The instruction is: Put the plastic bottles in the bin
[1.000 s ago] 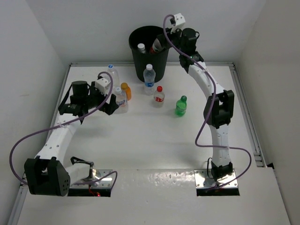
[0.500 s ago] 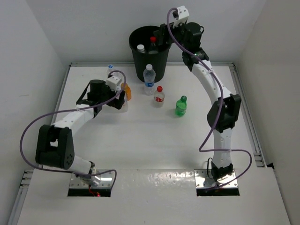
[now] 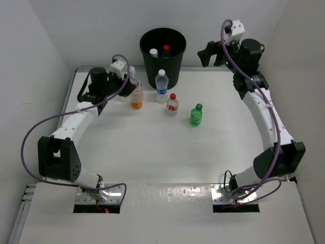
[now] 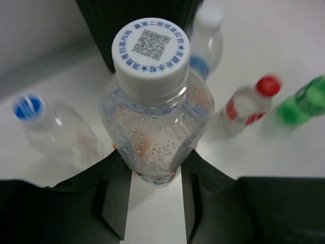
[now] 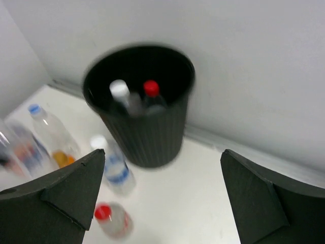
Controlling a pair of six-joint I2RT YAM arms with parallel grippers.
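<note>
Bottle with the white cap [image 4: 152, 112] sits clamped in the left hand [image 4: 154, 195], cap up, just left of the bin [image 3: 165, 71]. A white-capped bottle [image 3: 153, 51] and a red-capped bottle [image 3: 166, 48] stand inside the bin. Right hand [image 3: 205, 53] hangs spread wide, off to the right of the rim.

The top camera looks down over the whole bench [image 3: 152, 147] from high at its near edge. The left wrist view sits close and the right wrist view farther off. All three share the bin [image 3: 175, 68].

One black bin [image 3: 174, 68] and eight plastic bottles [image 3: 161, 85]: two inside the bin, six outside it.
</note>
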